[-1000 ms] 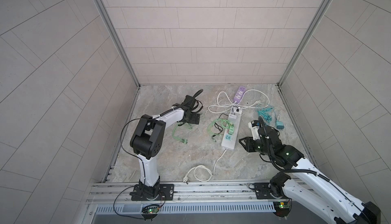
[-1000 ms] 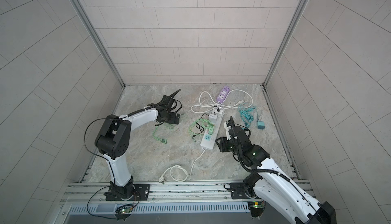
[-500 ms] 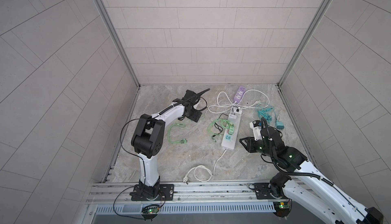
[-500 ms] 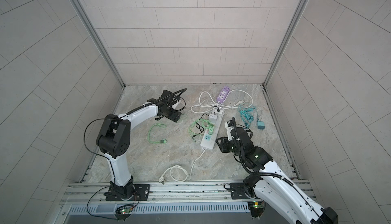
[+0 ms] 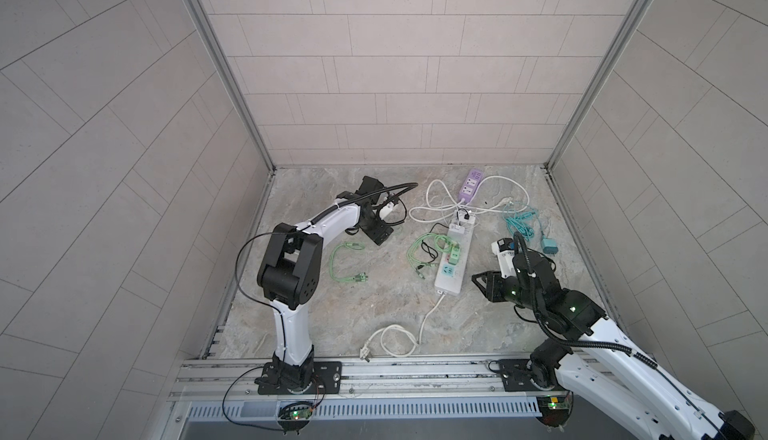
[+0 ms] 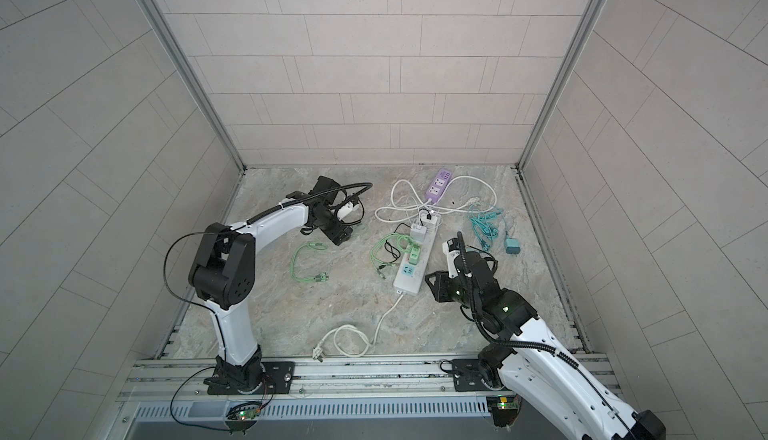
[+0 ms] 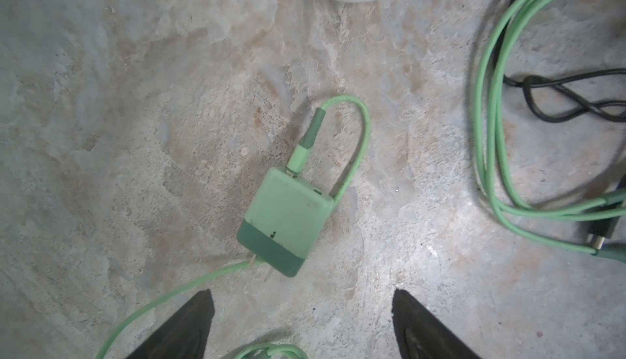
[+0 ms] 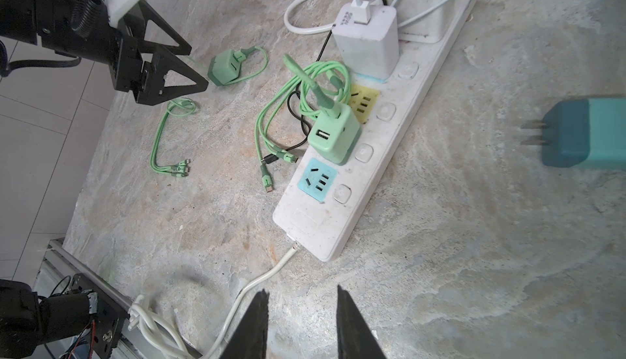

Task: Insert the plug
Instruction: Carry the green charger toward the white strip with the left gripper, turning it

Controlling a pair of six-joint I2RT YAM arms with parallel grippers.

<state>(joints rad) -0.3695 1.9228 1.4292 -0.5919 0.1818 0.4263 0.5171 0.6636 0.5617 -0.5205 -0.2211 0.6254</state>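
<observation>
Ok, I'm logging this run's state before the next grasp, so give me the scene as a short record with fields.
Target plug: loose green square charger, lying on the stone floor, prongs free, green cable attached
Left gripper: open, near that charger, not touching it
Right gripper: jaws narrowly apart, empty
White power strip: blue socket free; second green charger and white charger plugged in

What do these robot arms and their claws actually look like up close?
The left arm and right arm both have smooth white shells with chunky black joints. A black ribbed hose runs along each arm. Small green lights glow on the right arm's black joints. The left gripper and right gripper are black, with pointed triangular fingers.
</observation>
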